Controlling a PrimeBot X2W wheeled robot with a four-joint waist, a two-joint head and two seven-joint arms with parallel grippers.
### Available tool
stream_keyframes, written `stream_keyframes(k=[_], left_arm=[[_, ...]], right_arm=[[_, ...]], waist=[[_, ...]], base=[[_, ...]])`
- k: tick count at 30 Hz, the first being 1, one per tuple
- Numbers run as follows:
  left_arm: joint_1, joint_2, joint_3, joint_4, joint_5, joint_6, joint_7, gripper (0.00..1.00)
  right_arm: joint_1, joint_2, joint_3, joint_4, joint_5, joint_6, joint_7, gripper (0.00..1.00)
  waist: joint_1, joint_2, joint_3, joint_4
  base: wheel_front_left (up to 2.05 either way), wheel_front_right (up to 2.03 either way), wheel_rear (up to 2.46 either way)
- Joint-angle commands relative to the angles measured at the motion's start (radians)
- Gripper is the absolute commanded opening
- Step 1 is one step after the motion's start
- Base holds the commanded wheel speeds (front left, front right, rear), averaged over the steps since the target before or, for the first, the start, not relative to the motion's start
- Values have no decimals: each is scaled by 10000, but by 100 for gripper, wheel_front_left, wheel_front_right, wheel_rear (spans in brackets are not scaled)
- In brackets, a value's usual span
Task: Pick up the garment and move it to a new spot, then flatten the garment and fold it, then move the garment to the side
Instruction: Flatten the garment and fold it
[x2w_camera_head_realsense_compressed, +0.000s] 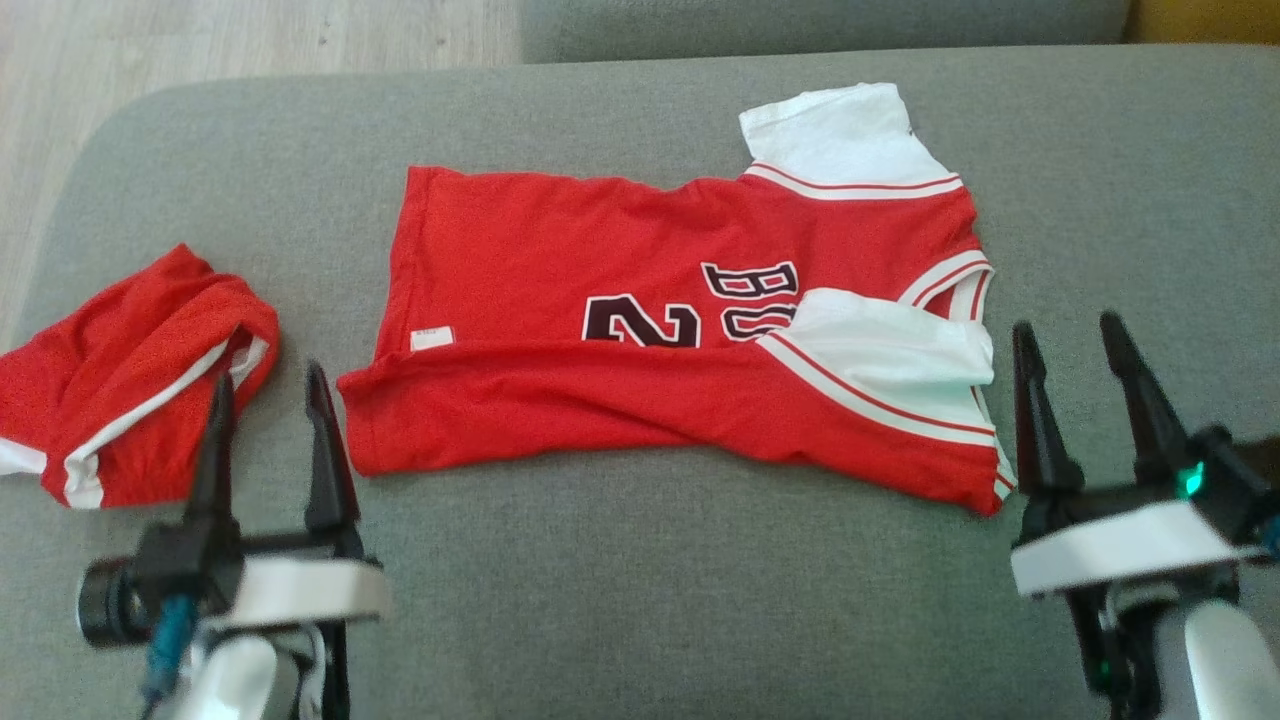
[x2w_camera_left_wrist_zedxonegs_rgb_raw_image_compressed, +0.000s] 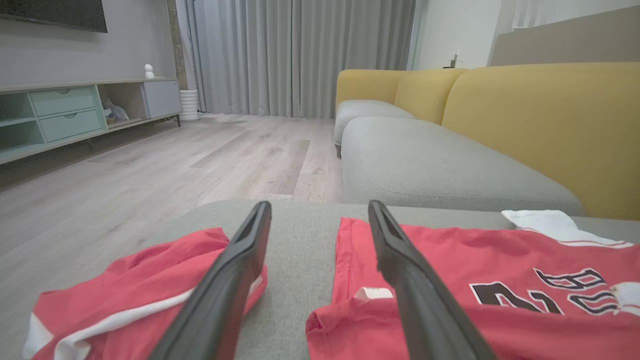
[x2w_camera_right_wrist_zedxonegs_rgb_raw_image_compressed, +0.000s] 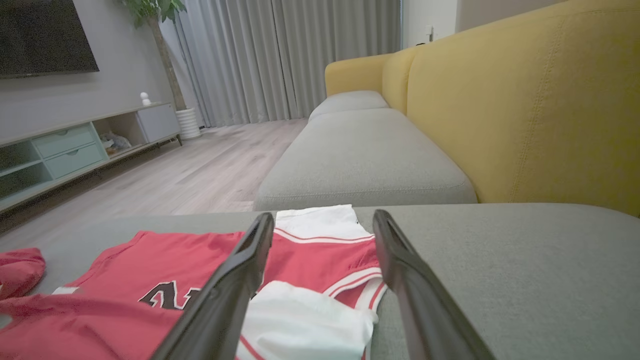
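The garment (x2w_camera_head_realsense_compressed: 640, 260) is a red jersey with white sleeves and dark lettering, spread across the grey sofa cushion (x2w_camera_head_realsense_compressed: 640, 580). Its near long edge is folded up over the body, and one white sleeve lies on top at the right. My left gripper (x2w_camera_head_realsense_compressed: 268, 378) stands open and empty just off the jersey's lower left corner. Off the jersey's right end, my right gripper (x2w_camera_head_realsense_compressed: 1065, 325) is open and empty too. In the left wrist view the open left gripper (x2w_camera_left_wrist_zedxonegs_rgb_raw_image_compressed: 319, 205) straddles the gap between the shorts and the jersey. The right wrist view has the right gripper (x2w_camera_right_wrist_zedxonegs_rgb_raw_image_compressed: 324, 216) over the jersey's (x2w_camera_right_wrist_zedxonegs_rgb_raw_image_compressed: 165, 255) sleeve end.
A crumpled pair of red shorts (x2w_camera_head_realsense_compressed: 130, 380) with white trim lies at the cushion's left end, close to my left gripper. The cushion's rounded edge drops to the wooden floor (x2w_camera_head_realsense_compressed: 200, 40) on the left. A yellow backrest (x2w_camera_right_wrist_zedxonegs_rgb_raw_image_compressed: 500, 110) rises on the right. Another grey seat (x2w_camera_left_wrist_zedxonegs_rgb_raw_image_compressed: 430, 165) lies beyond.
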Motion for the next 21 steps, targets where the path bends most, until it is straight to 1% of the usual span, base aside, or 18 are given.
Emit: stream_keyframes(k=[1,7,11,18,21], left_arm=[[37,118,464,-301,207,38,-91,100],[497,93,346,-87,194,-140,-90,100],[450,159,343,93,74,-235,51,100],[246,254,374,169,-39,-290,201,100],[53,282,263,308,-169,-453,571,100]], right_arm=[[121,51,301,-584,-12,39,127,100],[856,108,449,-1129,104,39,568,100],[959,114,495,-1308,240,39,652,100],[888,116,475,-1347,392,39,736,100],[873,116,364,-1106,495,39,1042,100]], waist=[[2,0,-36,-15],[2,0,-3,-76],[2,0,92,-124],[2,0,195,-149],[2,0,334,-126]], base=[[0,0,0],[0,0,0],[0,0,0],[0,0,0],[0,0,0]])
